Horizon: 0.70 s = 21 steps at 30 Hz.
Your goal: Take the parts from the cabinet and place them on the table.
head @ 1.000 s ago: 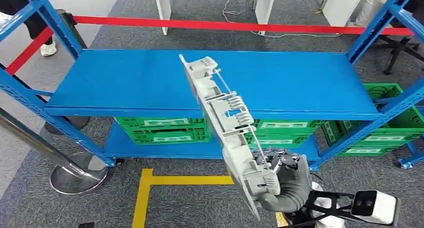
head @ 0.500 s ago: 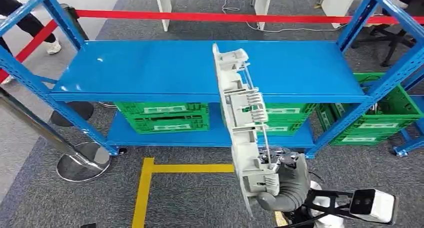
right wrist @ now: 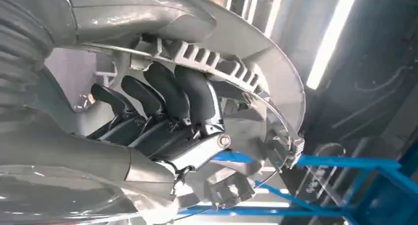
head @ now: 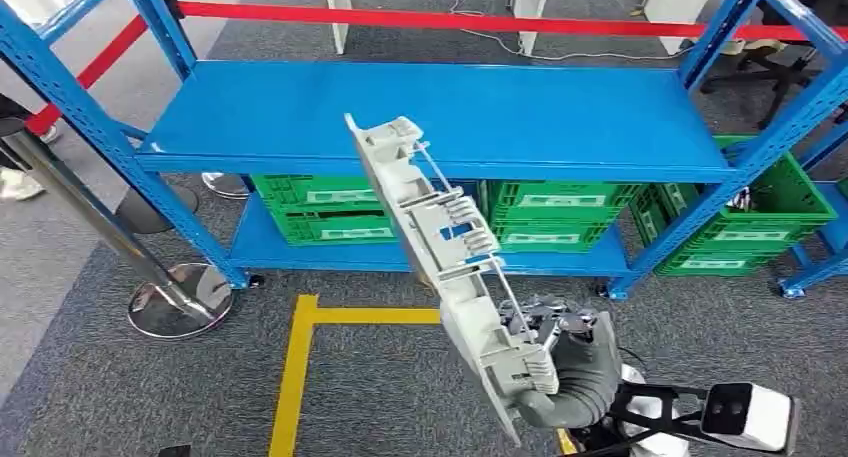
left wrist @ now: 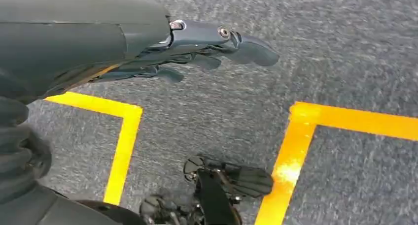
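The left hand (left wrist: 197, 52) hangs over grey carpet and yellow floor tape (left wrist: 121, 151), fingers apart, holding nothing; right of centre, the right hand (head: 570, 362) grips the long grey plastic part (head: 440, 247) by its near end, seemingly tilted up-left, before the blue rack (head: 440, 117).
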Tool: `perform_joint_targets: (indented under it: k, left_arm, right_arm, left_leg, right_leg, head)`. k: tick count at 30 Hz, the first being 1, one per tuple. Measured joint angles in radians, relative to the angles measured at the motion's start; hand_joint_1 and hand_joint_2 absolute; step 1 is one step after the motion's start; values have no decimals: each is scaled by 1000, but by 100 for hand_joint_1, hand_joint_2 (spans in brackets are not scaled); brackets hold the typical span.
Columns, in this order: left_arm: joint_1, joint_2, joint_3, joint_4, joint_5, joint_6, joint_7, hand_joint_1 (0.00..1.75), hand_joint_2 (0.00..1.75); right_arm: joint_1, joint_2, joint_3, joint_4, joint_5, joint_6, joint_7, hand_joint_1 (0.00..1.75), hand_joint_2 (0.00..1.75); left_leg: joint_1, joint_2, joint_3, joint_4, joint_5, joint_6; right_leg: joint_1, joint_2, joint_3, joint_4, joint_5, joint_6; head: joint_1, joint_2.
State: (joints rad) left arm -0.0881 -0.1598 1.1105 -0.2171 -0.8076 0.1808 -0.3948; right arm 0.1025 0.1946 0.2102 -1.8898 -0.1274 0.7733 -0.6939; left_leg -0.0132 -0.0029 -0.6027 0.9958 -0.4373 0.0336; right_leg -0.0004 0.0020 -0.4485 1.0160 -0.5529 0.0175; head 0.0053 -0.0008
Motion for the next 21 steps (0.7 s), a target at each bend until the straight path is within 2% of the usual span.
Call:
perform_joint_targets:
  k: [1,3,4,5,6,7,8,9,10,11,12,13,14,15,16,17,19,20,21]
  left_arm:
    - [0,0,0,0,-4,-1,0,0,175]
    - [-1,0,-1,0,-15,-5,0,0,175]
    - [1,0,-2,0,-18,-5,0,0,175]
    - [3,4,-2,0,-19,-5,0,0,175]
    - [4,3,-2,0,-20,-5,0,0,175]
    - [5,2,-2,0,-19,-5,0,0,175]
    - [5,2,-2,0,-20,-5,0,0,175]
    - [6,2,-3,0,-20,-5,0,0,175]
    - [6,2,-3,0,-21,-5,0,0,175]
    - [7,2,-3,0,-21,-5,0,0,175]
    - [8,2,-3,0,-20,-5,0,0,175]
    - [8,2,-3,0,-21,-5,0,0,175]
    - [8,2,-4,0,-21,-6,0,0,175]
    - [7,2,-5,0,-25,-7,0,0,175]
    - [6,3,-6,0,-29,-9,0,0,175]
    - [7,3,-7,0,-32,-10,0,0,175]
    - [12,2,-9,0,-42,-10,0,0,175]
    - [11,0,-11,0,-45,-11,0,0,175]
    - [12,0,-16,0,-53,-13,0,0,175]
  right_arm:
    - [-2,0,2,0,2,-2,0,175,175]
    - [1,-1,4,0,6,-5,0,175,175]
    - [3,-1,4,0,8,-5,0,175,175]
    - [3,-1,4,0,9,-6,0,175,175]
    - [4,-1,4,0,10,-6,0,175,175]
    - [5,-2,4,0,10,-6,0,175,175]
    - [6,-2,4,0,10,-6,0,175,175]
    - [6,-2,4,0,11,-6,0,175,175]
    - [6,-2,4,1,11,-6,0,175,175]
    - [6,-2,4,1,11,-6,0,175,175]
    - [6,-2,4,1,11,-6,0,175,175]
    - [6,-2,4,1,11,-7,0,175,175]
    - [6,-2,4,1,11,-7,0,175,175]
    - [7,-2,4,1,11,-8,0,175,175]
    - [8,-2,5,1,11,-10,0,175,175]
    - [8,-2,6,1,13,-13,0,175,175]
    - [7,-2,8,1,12,-18,0,175,175]
    - [7,-2,9,0,13,-21,0,175,175]
    - [8,-3,9,0,13,-24,1,175,175]
  left_leg:
    - [0,-6,-5,2,8,-8]
    - [3,-7,-17,2,24,-19]
    - [-1,-10,-20,2,32,-25]
    - [3,-12,-27,10,20,-28]
    - [4,-9,-36,37,-26,-37]
    - [9,-8,-50,91,-83,-44]
    - [13,-8,-71,173,-140,-52]
    - [16,-7,-91,253,-170,-58]
    - [19,-7,-100,304,-168,-62]
    - [21,-6,-92,311,-143,-65]
    - [23,-2,-59,265,-103,-66]
    - [24,4,-15,196,-72,-65]
    - [24,22,38,102,-41,-61]
    - [18,59,73,43,-60,-53]
    - [8,66,76,25,-56,-42]
    - [7,62,70,22,-58,-37]
    - [7,42,65,15,-61,-30]
    - [19,30,72,-5,-60,-21]
    - [19,23,68,-7,-54,-12]
  right_leg:
    - [-4,5,38,-62,-19,1]
    - [2,0,27,-70,-27,-4]
    - [0,-4,10,-71,-19,-11]
    - [-9,-16,6,-77,-10,-18]
    - [-9,-19,0,-77,-5,-28]
    - [-9,-26,-6,-76,1,-32]
    - [-7,-36,-11,-76,6,-34]
    - [-6,-44,-17,-74,11,-33]
    - [-6,-53,-20,-70,14,-32]
    - [-6,-62,-22,-64,16,-31]
    - [-6,-70,-29,-55,17,-30]
    - [-6,-78,-31,-49,16,-29]
    - [-6,-85,-31,-45,13,-25]
    - [-3,-95,-38,-41,9,-21]
    - [2,-103,-42,-36,10,-15]
    - [2,-111,-43,-33,13,-10]
    - [2,-128,-45,-33,16,-3]
    - [4,-125,-53,-29,3,5]
    - [0,-71,-66,-6,-20,10]
  head:
    - [-2,0]
    - [1,0]
    - [-2,0]
    - [2,0]
    - [-6,0]
    - [-11,0]
    - [-9,0]
    - [-10,0]
    - [-10,0]
    - [-9,0]
    - [-10,0]
    - [-9,0]
    - [-11,0]
    - [-9,0]
    - [-9,0]
    - [-6,0]
    - [-8,0]
    - [-8,0]
    - [-2,0]
